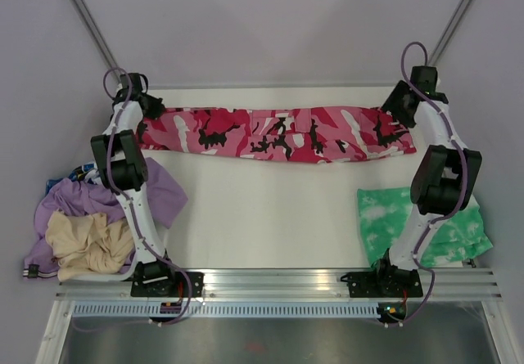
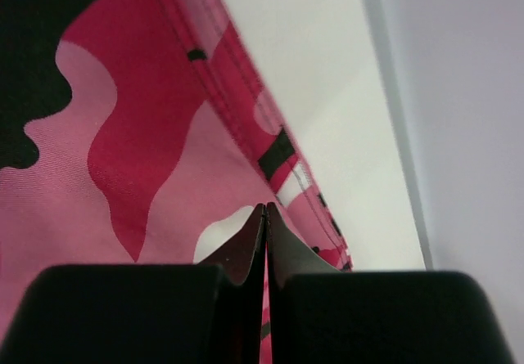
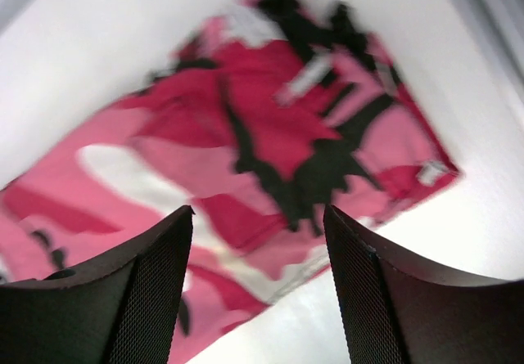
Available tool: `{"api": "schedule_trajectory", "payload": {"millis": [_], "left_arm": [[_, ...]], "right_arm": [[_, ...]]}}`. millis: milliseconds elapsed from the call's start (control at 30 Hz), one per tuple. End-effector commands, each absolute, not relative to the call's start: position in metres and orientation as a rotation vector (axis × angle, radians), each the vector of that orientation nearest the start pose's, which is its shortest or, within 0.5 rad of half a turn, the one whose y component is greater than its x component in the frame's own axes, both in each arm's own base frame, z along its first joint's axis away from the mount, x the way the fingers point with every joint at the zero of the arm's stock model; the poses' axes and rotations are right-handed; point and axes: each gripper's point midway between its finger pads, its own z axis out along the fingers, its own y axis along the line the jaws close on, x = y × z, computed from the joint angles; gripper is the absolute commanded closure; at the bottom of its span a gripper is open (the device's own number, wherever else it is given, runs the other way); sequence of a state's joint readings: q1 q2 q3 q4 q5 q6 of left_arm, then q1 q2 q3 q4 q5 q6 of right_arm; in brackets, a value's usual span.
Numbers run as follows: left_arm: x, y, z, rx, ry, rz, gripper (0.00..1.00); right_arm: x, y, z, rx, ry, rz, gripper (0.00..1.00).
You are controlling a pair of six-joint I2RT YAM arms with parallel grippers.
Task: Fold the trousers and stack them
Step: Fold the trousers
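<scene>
The camouflage trousers (image 1: 278,133) lie in a long band across the far side of the table. My left gripper (image 1: 150,110) is at their left end, and in the left wrist view it (image 2: 266,207) is shut, with nothing between the fingers. My right gripper (image 1: 399,102) is over the right end. In the right wrist view it (image 3: 258,213) is open, its jaws wide apart above the trousers' end (image 3: 278,135) and not touching it.
A green-and-white tie-dye garment (image 1: 409,217) lies at the near right beside the right arm. A lilac garment (image 1: 160,192) and a beige one (image 1: 86,241) are piled at the near left. The back wall stands just behind the trousers.
</scene>
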State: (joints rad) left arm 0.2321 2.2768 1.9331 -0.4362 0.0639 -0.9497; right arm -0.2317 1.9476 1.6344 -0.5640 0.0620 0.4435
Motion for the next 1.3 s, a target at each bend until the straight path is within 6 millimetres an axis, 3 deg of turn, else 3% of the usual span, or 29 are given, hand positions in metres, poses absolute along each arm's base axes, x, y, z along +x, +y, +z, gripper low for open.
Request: {"api": "schedule_trajectory", "payload": {"millis": [0,133,167,300,367,500,667,733,833,900,933,1033,1100,1133,1167,1267], "left_arm": [[0.608,0.09,0.074,-1.444,1.942,-0.497,0.98],[0.606,0.085,0.037,-1.523,1.953,-0.508,0.98],[0.603,0.084,0.03,-1.544,1.953,-0.513,0.98],[0.619,0.083,0.02,-1.497,1.92,-0.571,0.98],[0.627,0.083,0.017,-1.49,1.899,-0.601,0.98],[0.639,0.082,0.02,-1.479,1.847,-0.684,0.98],[0.66,0.085,0.042,-1.309,1.805,-0.737,0.98],[0.662,0.088,0.031,-1.331,1.806,-0.751,0.98],[0.668,0.089,0.042,-1.289,1.772,-0.81,0.98],[0.67,0.086,0.063,-1.215,1.766,-0.822,0.98],[0.671,0.087,0.093,-1.126,1.753,-0.803,0.98],[0.661,0.093,0.145,-0.99,1.711,-0.743,0.94],[0.654,0.109,0.169,-0.954,1.645,-0.739,0.91],[0.646,0.113,0.163,-0.979,1.64,-0.749,0.91],[0.641,0.119,0.18,-0.963,1.607,-0.752,0.91],[0.624,0.139,0.172,-1.05,1.611,-0.671,0.91]], "right_arm": [[0.518,-0.041,0.178,0.545,2.233,0.133,0.28],[0.534,0.004,0.17,0.484,2.227,0.26,0.31],[0.539,0.014,0.161,0.497,2.235,0.314,0.33],[0.553,0.046,0.14,0.469,2.241,0.441,0.33],[0.558,0.07,0.126,0.425,2.269,0.483,0.33],[0.571,0.082,0.101,0.446,2.3,0.535,0.33],[0.593,0.084,0.094,0.453,2.269,0.535,0.33],[0.596,0.084,0.086,0.455,2.281,0.535,0.33],[0.596,0.084,0.076,0.462,2.295,0.526,0.33],[0.596,0.081,0.072,0.46,2.3,0.514,0.33],[0.596,0.081,0.067,0.463,2.312,0.509,0.32],[0.598,0.079,0.057,0.445,2.337,0.486,0.32],[0.598,0.077,0.05,0.428,2.35,0.466,0.32],[0.598,0.075,0.047,0.426,2.353,0.456,0.32],[0.598,0.073,0.044,0.421,2.357,0.448,0.32],[0.598,0.065,0.042,0.446,2.36,0.443,0.32]]}}
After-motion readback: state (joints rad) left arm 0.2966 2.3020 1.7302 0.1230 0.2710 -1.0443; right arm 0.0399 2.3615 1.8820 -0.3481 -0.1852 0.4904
